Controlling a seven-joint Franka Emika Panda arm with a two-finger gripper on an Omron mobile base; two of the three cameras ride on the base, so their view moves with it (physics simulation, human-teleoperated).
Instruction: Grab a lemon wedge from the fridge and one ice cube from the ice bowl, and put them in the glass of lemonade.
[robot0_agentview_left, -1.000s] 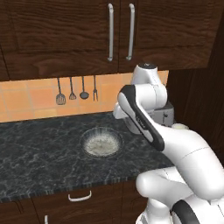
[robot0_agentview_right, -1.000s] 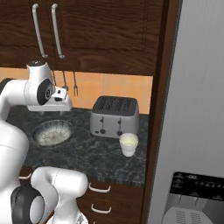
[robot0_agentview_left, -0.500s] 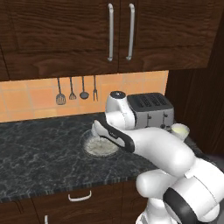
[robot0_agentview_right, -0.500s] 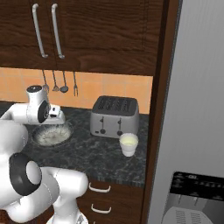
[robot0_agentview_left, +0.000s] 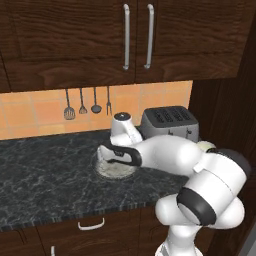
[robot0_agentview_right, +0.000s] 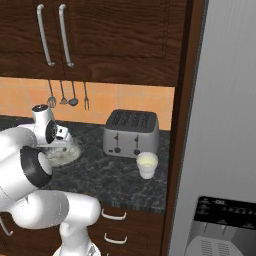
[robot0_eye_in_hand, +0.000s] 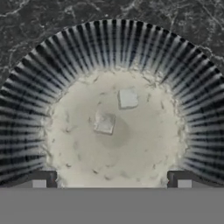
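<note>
The ice bowl (robot0_eye_in_hand: 48, 78) has a ribbed see-through wall and a pale floor holding two whitish ice cubes (robot0_eye_in_hand: 128, 98) (robot0_eye_in_hand: 104, 124). My gripper (robot0_eye_in_hand: 111, 180) hangs open right above it, its fingertips (robot0_eye_in_hand: 39, 179) wide apart with nothing between them. On the dark counter the ice bowl (robot0_agentview_left: 116, 170) (robot0_agentview_right: 64, 155) lies under my gripper (robot0_agentview_left: 112, 160) (robot0_agentview_right: 61, 144). The glass of lemonade (robot0_agentview_right: 147, 164) (robot0_agentview_left: 205, 146) stands in front of the toaster, to the bowl's right. The grey fridge (robot0_agentview_right: 225, 110) is at the far right with its door shut. The lemon wedge is out of view.
A silver toaster (robot0_agentview_left: 168, 123) (robot0_agentview_right: 131, 133) stands at the back of the counter. Utensils (robot0_agentview_left: 82, 103) hang on the orange tiled wall. Dark wooden cabinets (robot0_agentview_left: 135, 35) hang overhead. The fridge's black dispenser panel (robot0_agentview_right: 220, 230) is low at the right.
My arm has swung down and to the left, bringing the hand from high over the counter to just above the ice bowl. The jaws stayed open.
</note>
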